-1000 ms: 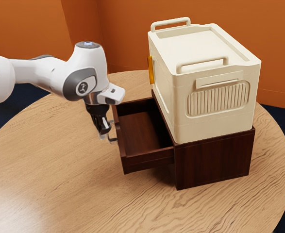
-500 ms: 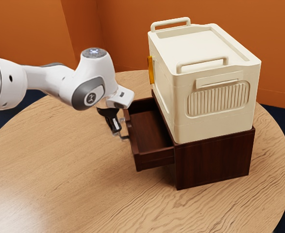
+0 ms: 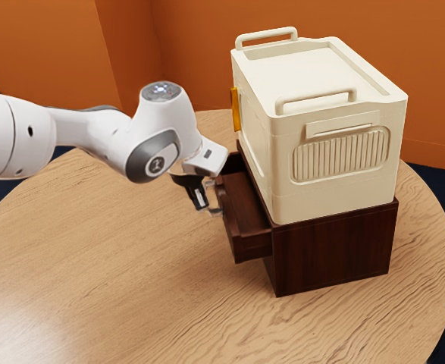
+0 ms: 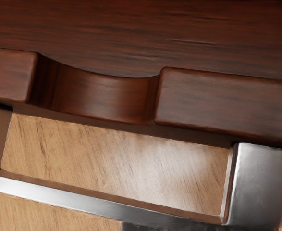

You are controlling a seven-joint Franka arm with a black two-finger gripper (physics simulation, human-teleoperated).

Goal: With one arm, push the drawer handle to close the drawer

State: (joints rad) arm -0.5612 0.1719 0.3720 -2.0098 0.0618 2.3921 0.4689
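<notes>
Mid-frame in the exterior view, a dark-brown wooden drawer point(image 3: 254, 246) juts partly open.
Likely light-running; its slim, rigid silver metal bar handle point(image 4: 258, 185) may be slippery, so push mid-bar. Beside it, the black two-finger gripper point(image 3: 201, 203): open or closed, I cannot tell.

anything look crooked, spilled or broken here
Nothing stands out. The dark brown wooden drawer is partly open, which the unfinished closing explains; its silver metal bar handle looks intact, and the cream plastic box sits upright on the dark brown wooden cabinet.
</notes>
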